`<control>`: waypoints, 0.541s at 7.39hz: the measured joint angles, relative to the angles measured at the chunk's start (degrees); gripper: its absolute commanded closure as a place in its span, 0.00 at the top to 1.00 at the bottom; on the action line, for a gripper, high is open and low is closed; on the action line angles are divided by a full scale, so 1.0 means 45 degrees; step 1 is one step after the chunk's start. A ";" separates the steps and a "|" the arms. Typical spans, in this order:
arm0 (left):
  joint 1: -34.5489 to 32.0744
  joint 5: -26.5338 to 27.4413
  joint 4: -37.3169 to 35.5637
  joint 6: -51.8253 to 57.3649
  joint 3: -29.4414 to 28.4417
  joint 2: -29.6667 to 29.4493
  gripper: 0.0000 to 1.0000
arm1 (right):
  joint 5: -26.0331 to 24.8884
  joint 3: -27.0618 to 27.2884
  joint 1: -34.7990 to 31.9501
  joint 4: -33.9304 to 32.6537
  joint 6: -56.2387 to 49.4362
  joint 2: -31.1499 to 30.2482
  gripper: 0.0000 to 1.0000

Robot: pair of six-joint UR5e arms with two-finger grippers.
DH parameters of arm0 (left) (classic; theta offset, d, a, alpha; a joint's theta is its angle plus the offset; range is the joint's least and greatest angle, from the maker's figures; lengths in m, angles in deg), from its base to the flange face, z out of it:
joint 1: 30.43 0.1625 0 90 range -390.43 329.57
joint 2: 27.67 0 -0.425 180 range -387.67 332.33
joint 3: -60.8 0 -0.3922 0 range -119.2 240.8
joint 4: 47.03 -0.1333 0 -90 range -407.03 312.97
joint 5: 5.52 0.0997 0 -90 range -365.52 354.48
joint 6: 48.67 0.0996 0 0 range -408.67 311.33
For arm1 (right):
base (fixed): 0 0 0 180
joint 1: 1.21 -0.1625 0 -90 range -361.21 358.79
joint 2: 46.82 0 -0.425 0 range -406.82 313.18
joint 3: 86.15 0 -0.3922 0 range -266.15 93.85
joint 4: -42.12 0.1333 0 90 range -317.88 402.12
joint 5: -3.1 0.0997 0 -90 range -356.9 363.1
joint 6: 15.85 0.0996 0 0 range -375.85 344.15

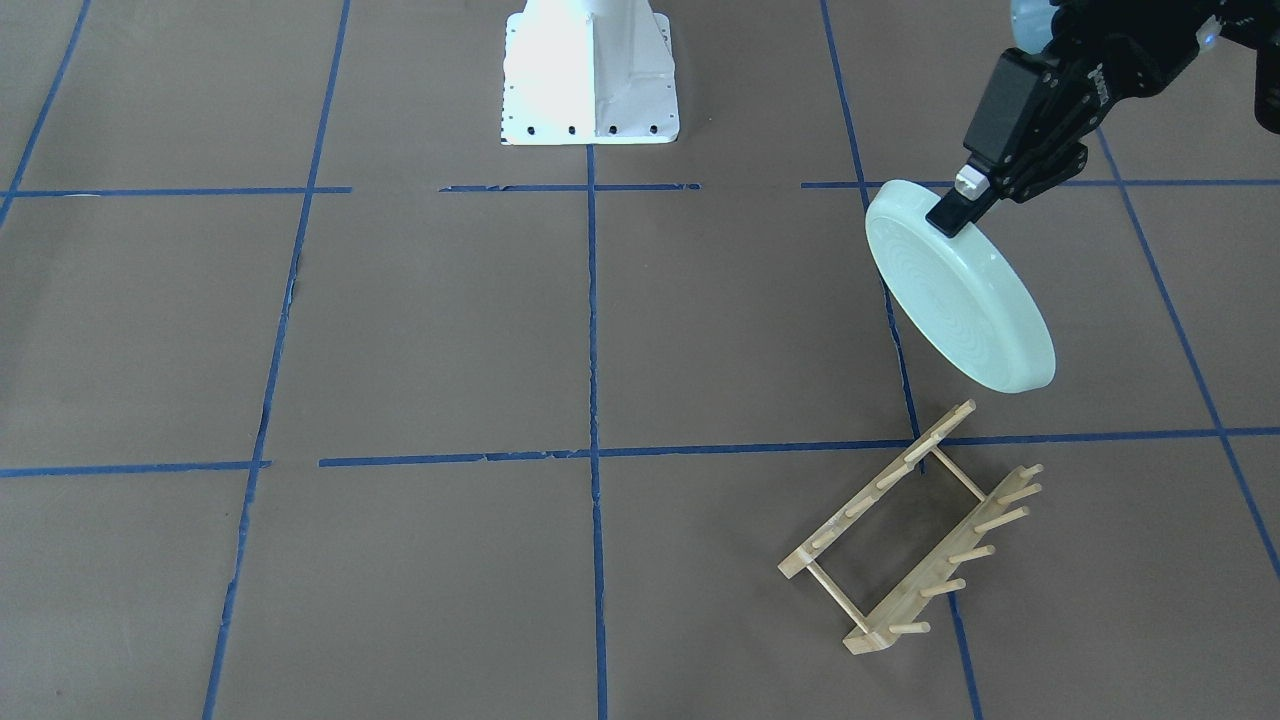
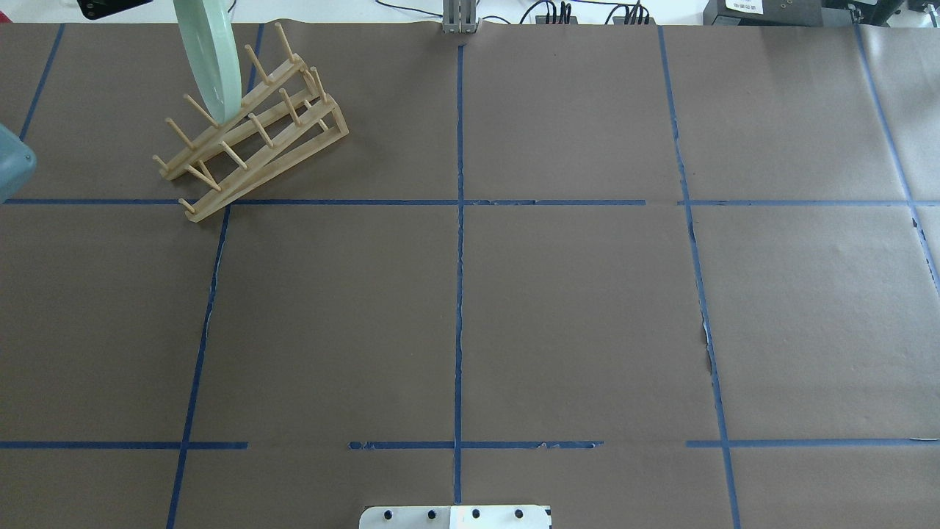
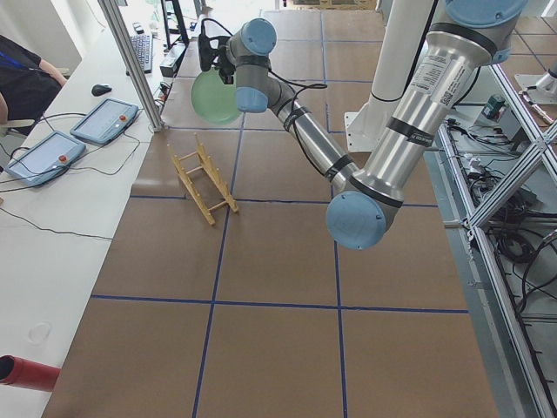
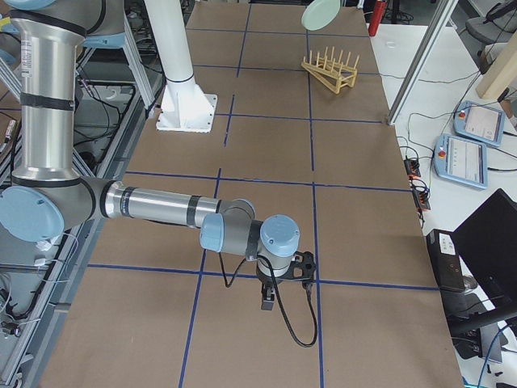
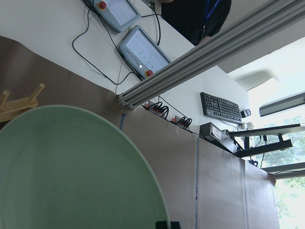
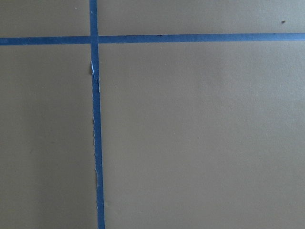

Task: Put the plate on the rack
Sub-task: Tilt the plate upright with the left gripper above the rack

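Note:
My left gripper (image 1: 958, 205) is shut on the rim of the pale mint-green plate (image 1: 960, 290) and holds it tilted on edge in the air. The plate's lower edge hangs just above the robot-side end of the wooden rack (image 1: 915, 530), apart from it in the front view. From overhead the plate (image 2: 209, 59) overlaps the rack (image 2: 250, 125) near its pegs. The lower left of the left wrist view is filled by the plate (image 5: 71, 171), with a rack end (image 5: 19, 102) behind it. My right gripper (image 4: 271, 295) points down close over the table far from the rack; I cannot tell whether it is open or shut.
The white robot base (image 1: 590, 75) stands at the table's middle edge. An aluminium post (image 3: 130, 61) and two teach pendants (image 3: 104, 120) are just past the table edge behind the rack. Blue tape lines grid the brown table (image 2: 573, 316).

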 measured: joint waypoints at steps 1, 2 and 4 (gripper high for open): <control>0.0012 0.0544 0.2560 -0.1028 -0.0999 0.0283 0.00 | 0.0000 -0.0004 -0.0002 0.0000 0.0000 0.0000 1.00; 0.0052 0.1220 0.4859 -0.1805 -0.2152 0.0373 0.00 | 0.0000 -0.0003 -0.0008 0.0000 0.0000 0.0000 1.00; 0.0203 0.2448 0.7684 -0.2452 -0.4188 0.0155 0.00 | 0.0000 0.0003 -0.0012 0.0000 0.0000 0.0000 1.00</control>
